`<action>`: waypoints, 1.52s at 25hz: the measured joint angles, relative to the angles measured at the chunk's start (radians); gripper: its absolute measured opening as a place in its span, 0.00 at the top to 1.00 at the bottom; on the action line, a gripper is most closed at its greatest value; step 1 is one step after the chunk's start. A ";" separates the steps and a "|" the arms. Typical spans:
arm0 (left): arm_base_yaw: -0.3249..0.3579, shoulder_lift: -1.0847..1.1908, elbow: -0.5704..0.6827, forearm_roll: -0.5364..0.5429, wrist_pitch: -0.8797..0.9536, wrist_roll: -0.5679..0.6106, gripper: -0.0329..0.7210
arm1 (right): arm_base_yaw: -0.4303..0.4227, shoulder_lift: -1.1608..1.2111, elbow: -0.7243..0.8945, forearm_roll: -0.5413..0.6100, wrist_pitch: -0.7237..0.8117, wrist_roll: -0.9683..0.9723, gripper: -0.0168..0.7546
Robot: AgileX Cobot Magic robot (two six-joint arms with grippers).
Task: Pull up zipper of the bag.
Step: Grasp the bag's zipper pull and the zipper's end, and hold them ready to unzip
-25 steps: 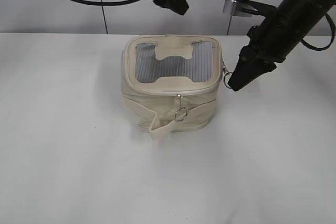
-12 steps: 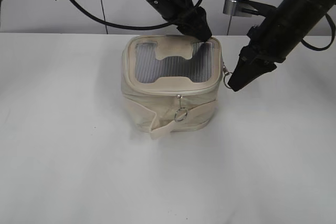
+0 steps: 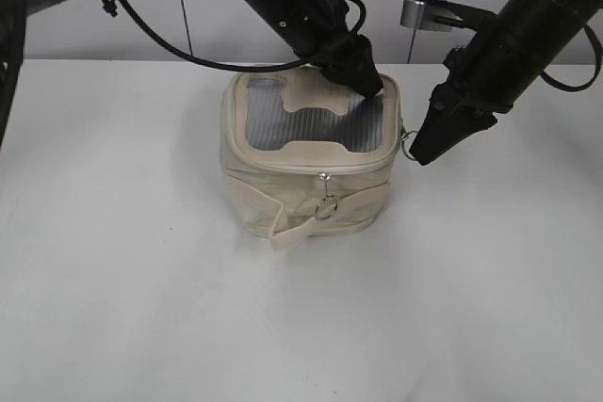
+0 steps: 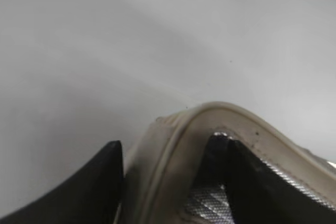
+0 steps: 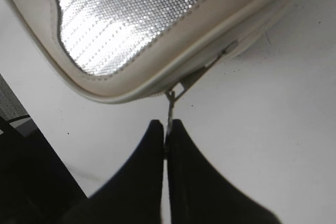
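The cream bag (image 3: 254, 190) with its grey mesh top stands mid-table. Its zipper (image 3: 358, 168) runs round the lid rim. One silver slider with a ring pull (image 3: 325, 204) hangs at the front. My right gripper (image 3: 419, 150) is at the bag's right side, shut on the second ring pull (image 5: 170, 107), which leads to the slider at the lid corner (image 5: 171, 95); its jaws (image 5: 166, 125) pinch the ring. My left gripper (image 3: 366, 80) is at the lid's back right corner. In the left wrist view its fingers (image 4: 168, 145) straddle the lid rim (image 4: 173, 156), one outside, one on the mesh.
The bag's wide cream strap (image 3: 292, 225) wraps the front and its end sticks out at the lower left. The white table (image 3: 122, 261) spreads around the bag. A grey panelled wall (image 3: 94, 25) stands behind. A silver part (image 3: 415, 11) sits on the right arm.
My left arm has come down from above the bag's back onto the lid's back right corner and is closing on the rim. The right gripper has stayed on the ring pull.
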 joint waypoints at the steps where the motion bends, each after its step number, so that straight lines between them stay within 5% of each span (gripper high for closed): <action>1: 0.000 0.000 -0.001 0.000 0.005 0.000 0.40 | 0.000 0.000 0.000 0.000 0.000 0.000 0.97; 8: 0.002 0.000 -0.001 0.010 0.008 0.031 0.86 | 0.000 0.000 0.000 0.000 0.002 0.000 0.97; 21: 0.003 0.011 -0.056 0.037 0.048 0.019 0.87 | 0.010 -0.030 0.000 0.013 0.032 0.000 0.97; 30: 0.004 0.011 -0.062 0.053 0.054 -0.018 0.88 | 0.157 -0.047 0.014 -0.109 0.040 0.096 0.97; 38: 0.005 0.011 -0.062 0.053 0.055 -0.032 0.88 | 0.290 -0.052 0.030 -0.107 0.015 0.114 0.97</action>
